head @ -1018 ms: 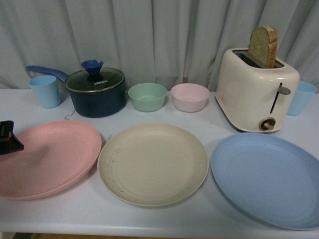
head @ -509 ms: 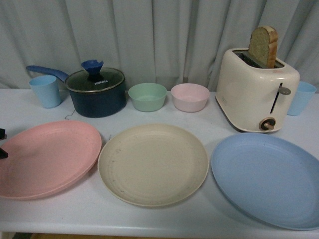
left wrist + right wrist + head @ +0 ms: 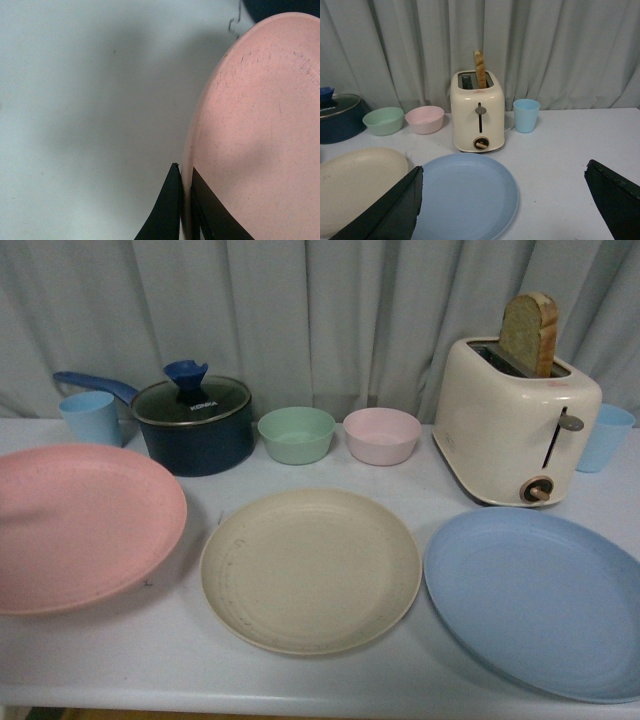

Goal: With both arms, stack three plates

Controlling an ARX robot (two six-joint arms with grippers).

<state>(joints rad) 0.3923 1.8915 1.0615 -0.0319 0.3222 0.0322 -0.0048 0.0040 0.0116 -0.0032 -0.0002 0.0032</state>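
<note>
The pink plate hangs lifted above the table at the left, casting a shadow beneath it. In the left wrist view my left gripper is shut on the pink plate's rim, one black finger on each side. This gripper is outside the front view. The beige plate lies flat in the middle and the blue plate flat at the right. My right gripper stands wide open above the near edge of the blue plate, holding nothing, with the beige plate beside it.
Along the back stand a dark blue lidded pot, a green bowl, a pink bowl and a cream toaster with bread in it. Light blue cups flank them. A grey curtain hangs behind.
The pink plate has risen off the table and tilted. The left gripper's tip, seen at the left edge before, has left the front view. The other plates have not moved.
</note>
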